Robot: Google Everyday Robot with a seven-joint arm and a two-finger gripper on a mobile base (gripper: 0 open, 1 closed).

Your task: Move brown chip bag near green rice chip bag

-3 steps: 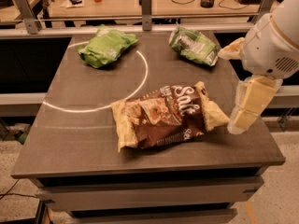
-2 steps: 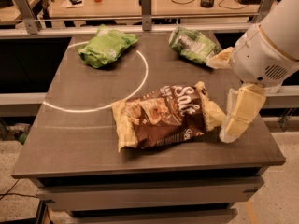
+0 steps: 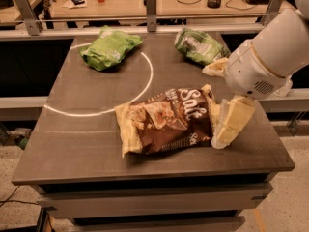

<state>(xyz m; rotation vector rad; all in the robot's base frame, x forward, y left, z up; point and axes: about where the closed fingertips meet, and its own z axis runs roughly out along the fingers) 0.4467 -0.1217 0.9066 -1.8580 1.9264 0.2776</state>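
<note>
Gripper (image 3: 227, 129): low at right end of brown chip bag (image 3: 166, 122); open
Brown chip bag: flat, front-centre of table (image 3: 72, 144)
Far side: bright green bag (image 3: 110, 47) left, green-white bag (image 3: 200, 45) right

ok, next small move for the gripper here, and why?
Probably ease the gripper inward onto the pale right end of the brown chip bag to secure a grip. It sits at that end, and the bag lies flat, apart from the left green bag and the right green bag at the back.
</note>
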